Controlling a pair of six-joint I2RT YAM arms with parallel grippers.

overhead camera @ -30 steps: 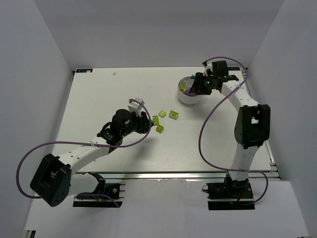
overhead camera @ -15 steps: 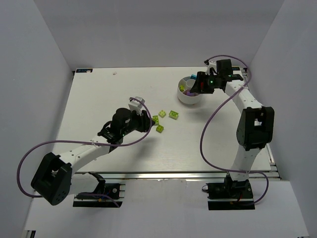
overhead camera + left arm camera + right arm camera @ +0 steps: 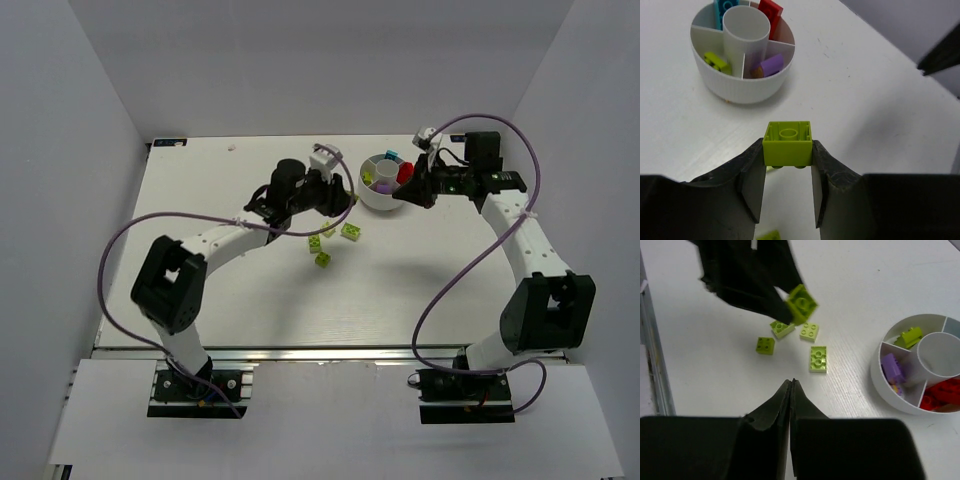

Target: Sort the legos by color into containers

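My left gripper (image 3: 788, 150) is shut on a lime green lego (image 3: 788, 144) and holds it above the table, just short of the round white dish (image 3: 740, 90). The dish's containers hold a lime lego (image 3: 715, 61), a purple one (image 3: 771, 64), a red one (image 3: 771, 10) and a cyan one (image 3: 722, 7); the centre well looks empty. Several loose lime legos lie on the table (image 3: 818, 359) (image 3: 765, 345) (image 3: 810, 331), below the left gripper (image 3: 343, 195). My right gripper (image 3: 792, 382) is shut on nothing, raised beside the dish (image 3: 372, 200) on its right.
White walls close in the table on the left, back and right. The right arm's purple cable (image 3: 440, 270) loops over the right half of the table. The left arm (image 3: 220, 235) stretches across the table's middle-left.
The left arm has swung from the table's middle up toward the dish, carrying the lime lego. The right gripper has risen beside the dish and shut.
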